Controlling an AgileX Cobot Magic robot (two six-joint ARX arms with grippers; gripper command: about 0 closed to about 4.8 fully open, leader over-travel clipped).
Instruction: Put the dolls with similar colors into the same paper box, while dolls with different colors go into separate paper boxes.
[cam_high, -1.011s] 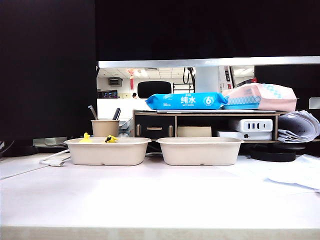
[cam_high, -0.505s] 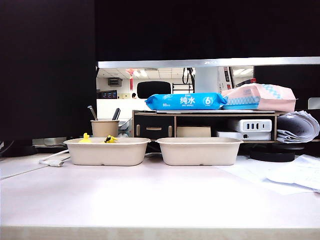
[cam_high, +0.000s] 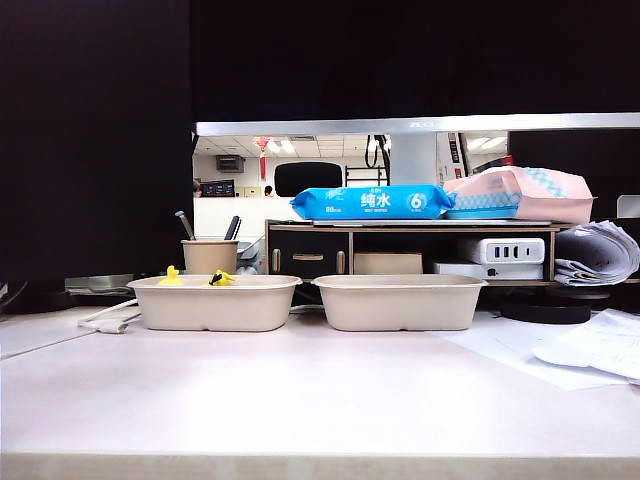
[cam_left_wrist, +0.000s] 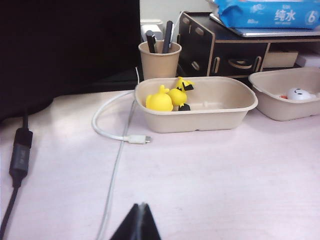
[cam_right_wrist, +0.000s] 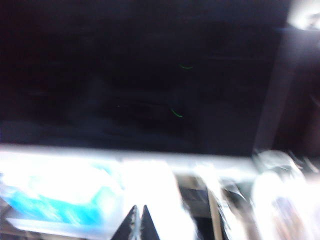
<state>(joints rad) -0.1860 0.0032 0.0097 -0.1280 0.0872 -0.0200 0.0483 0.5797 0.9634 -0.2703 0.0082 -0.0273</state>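
Observation:
Two beige paper boxes stand side by side, the left box (cam_high: 215, 302) (cam_left_wrist: 200, 117) and the right box (cam_high: 398, 300) (cam_left_wrist: 285, 107). In the left box lie a yellow duck doll (cam_left_wrist: 159, 101) (cam_high: 171, 275) and a yellow bird doll with black wings (cam_left_wrist: 178, 95) (cam_high: 221, 278). A white round-headed doll (cam_left_wrist: 298, 93) lies in the right box. My left gripper (cam_left_wrist: 142, 206) is shut and empty, low over the table well short of the left box. My right gripper (cam_right_wrist: 139, 209) is shut and empty in a blurred view facing the shelf. Neither gripper shows in the exterior view.
A pen cup (cam_left_wrist: 160, 62) (cam_high: 210, 255) stands behind the left box. A white cable (cam_left_wrist: 120, 135) and a black cable (cam_left_wrist: 20, 155) lie on the table beside it. A shelf (cam_high: 410, 250) with a blue wipes pack (cam_high: 372, 202) stands behind. Papers (cam_high: 590, 345) lie at the right.

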